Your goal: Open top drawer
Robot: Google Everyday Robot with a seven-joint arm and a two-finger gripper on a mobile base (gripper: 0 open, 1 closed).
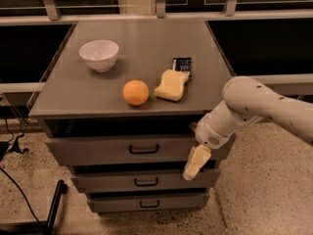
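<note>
The gripper [194, 163] hangs from the arm [254, 106] at the right end of the top drawer [98, 152], tip pointing down and left. Whether it is released or clenched cannot be told. The drawer handle [144, 149] sits left of the gripper, apart from it. Above and to its left, on the cabinet top [146, 38], rest a sponge [172, 85], an orange [135, 92] and a bowl [99, 55].

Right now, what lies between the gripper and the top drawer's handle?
Nothing: in the camera view only bare grey front of the top drawer runs from its black handle to the gripper at its right end.
</note>
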